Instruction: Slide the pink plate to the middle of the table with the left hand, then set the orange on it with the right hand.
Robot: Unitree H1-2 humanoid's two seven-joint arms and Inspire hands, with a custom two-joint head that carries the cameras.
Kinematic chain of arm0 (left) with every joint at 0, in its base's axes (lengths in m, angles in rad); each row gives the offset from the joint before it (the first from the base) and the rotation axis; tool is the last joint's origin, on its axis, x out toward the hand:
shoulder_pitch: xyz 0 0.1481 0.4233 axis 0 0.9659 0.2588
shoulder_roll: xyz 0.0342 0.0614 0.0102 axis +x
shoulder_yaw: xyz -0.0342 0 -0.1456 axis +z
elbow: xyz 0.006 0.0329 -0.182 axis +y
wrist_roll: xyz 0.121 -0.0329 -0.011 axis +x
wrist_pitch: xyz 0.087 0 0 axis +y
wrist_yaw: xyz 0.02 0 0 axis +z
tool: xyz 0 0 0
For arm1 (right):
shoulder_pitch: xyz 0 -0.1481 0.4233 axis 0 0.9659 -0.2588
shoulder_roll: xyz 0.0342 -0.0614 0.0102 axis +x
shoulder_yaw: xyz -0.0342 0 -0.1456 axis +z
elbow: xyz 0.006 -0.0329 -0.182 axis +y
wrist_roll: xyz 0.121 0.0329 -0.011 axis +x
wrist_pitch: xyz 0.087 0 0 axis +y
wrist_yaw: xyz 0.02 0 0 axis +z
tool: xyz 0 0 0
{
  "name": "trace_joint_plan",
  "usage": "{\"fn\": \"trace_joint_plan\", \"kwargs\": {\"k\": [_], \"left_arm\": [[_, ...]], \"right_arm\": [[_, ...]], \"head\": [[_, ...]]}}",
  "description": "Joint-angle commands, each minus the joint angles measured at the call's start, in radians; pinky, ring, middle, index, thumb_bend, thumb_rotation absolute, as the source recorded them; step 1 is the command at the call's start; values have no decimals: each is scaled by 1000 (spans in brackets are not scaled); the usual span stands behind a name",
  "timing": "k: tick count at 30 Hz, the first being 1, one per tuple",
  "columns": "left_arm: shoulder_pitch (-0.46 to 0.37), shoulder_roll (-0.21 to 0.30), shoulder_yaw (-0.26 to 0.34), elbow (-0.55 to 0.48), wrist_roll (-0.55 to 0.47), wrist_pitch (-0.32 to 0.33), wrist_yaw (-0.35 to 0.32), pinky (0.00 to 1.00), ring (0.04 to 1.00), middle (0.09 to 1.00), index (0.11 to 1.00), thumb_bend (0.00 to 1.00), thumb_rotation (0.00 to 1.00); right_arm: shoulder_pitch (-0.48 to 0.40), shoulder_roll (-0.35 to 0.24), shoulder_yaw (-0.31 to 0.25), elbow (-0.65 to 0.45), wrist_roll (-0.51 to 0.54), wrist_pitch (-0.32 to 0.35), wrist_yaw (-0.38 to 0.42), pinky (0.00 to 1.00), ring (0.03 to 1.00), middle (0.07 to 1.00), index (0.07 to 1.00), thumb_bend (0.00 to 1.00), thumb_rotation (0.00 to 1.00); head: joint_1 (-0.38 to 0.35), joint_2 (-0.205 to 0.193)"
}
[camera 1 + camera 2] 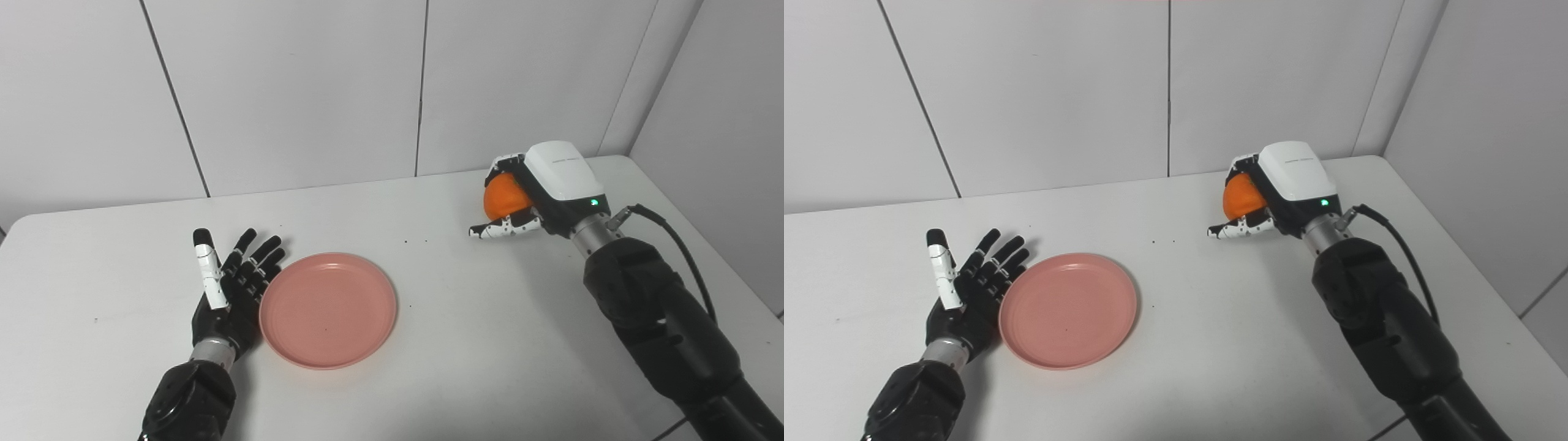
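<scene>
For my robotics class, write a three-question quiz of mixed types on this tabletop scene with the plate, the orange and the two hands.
1. True or false: the orange lies on the pink plate.
2. Which hand touches the plate's rim? A) left hand B) right hand C) neither
3. Fill in: the right hand's fingers are closed around the ____.

Key:
1. False; the right hand holds it at the far right of the table, apart from the plate.
2. A; the open left hand rests against the plate's left edge.
3. orange
</scene>
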Motion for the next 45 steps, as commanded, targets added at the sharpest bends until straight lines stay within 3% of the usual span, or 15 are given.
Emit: {"fn": "trace_joint_plan", "kwargs": {"k": [1, 10, 18, 34, 38, 45], "left_arm": [[21, -15, -14, 14, 12, 21, 25, 939, 847, 779, 893, 826, 1000], [18, -44, -19, 16, 30, 21, 47, 926, 851, 765, 873, 825, 1000], [13, -54, -19, 22, 37, 21, 60, 916, 853, 750, 866, 836, 1000], [9, -71, -11, 36, 56, 21, 43, 927, 851, 755, 863, 844, 1000], [9, -71, -11, 32, 59, 21, 47, 920, 859, 757, 866, 838, 1000], [5, -82, -12, 31, 62, 21, 50, 917, 871, 760, 870, 834, 1000]], "right_arm": [[-53, -1, -26, -47, 10, -12, -5, 80, 125, 182, 469, 506, 153], [-84, 69, -27, -64, 39, 7, 21, 91, 136, 193, 469, 507, 149], [-105, 142, 14, -62, 16, 0, 41, 91, 138, 197, 468, 507, 151], [-103, 203, 114, -36, 34, -66, 44, 112, 164, 232, 468, 507, 155], [-96, 218, 134, -19, 28, -61, 54, 114, 165, 228, 468, 506, 161], [-74, 223, 150, 12, 49, -110, 39, 121, 174, 242, 469, 505, 160]], "head": [[1, -1], [55, 6], [85, 8], [110, 11], [128, 13], [187, 17]]}}
